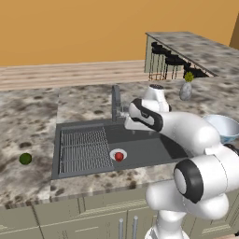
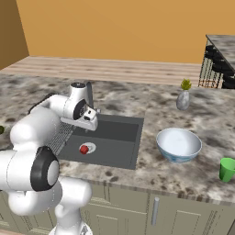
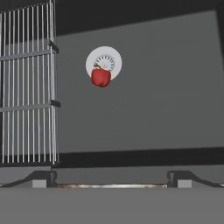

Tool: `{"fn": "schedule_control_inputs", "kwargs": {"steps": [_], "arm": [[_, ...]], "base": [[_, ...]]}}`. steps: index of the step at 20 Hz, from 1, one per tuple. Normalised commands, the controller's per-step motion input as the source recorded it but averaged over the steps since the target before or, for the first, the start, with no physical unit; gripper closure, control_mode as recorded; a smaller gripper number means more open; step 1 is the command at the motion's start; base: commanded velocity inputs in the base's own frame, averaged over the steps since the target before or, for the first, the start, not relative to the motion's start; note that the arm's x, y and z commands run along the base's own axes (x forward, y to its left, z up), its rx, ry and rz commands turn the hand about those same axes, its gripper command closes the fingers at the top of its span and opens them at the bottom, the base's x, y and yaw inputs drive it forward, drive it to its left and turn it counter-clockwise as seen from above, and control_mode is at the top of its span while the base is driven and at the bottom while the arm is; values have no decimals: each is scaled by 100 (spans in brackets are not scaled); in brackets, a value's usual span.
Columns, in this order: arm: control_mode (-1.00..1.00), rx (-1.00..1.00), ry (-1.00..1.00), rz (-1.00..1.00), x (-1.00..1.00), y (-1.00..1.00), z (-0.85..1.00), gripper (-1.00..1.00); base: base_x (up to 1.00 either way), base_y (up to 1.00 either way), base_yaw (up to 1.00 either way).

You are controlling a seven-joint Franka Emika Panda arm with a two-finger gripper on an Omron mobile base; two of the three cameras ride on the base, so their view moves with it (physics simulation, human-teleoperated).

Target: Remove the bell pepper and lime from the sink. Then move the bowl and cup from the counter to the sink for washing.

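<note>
Pepper in the sink, lime out on the counter, gripper wide and empty

The gripper [image 3: 112, 177] hangs above the front of the sink [image 1: 154, 151], fingers spread wide with nothing between them. The bell pepper [image 3: 100, 77] sits on the white drain ring [image 3: 109, 57], beside the wire rack [image 1: 84, 149]. The lime [image 1: 25, 158] lies on the counter [image 1: 28, 121] left of the basin. To the right stands the bowl [image 2: 178, 144], with the cup [image 2: 226, 169] just beyond it
</note>
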Motion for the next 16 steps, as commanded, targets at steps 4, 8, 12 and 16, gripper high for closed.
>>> {"fn": "schedule_control_inputs", "kwargs": {"steps": [4, 8, 12, 16], "arm": [[-100, 6, 0, 0, 10, -18, -14, -100], [-100, 7, 0, 0, 11, -12, -17, -100], [-100, 8, 0, 0, 11, -7, -19, -100], [-100, 6, -2, 0, 9, 0, -20, -100]], "base": [[0, 0, 0], [0, 0, 0], [0, 0, 0], [0, 0, 0]]}}
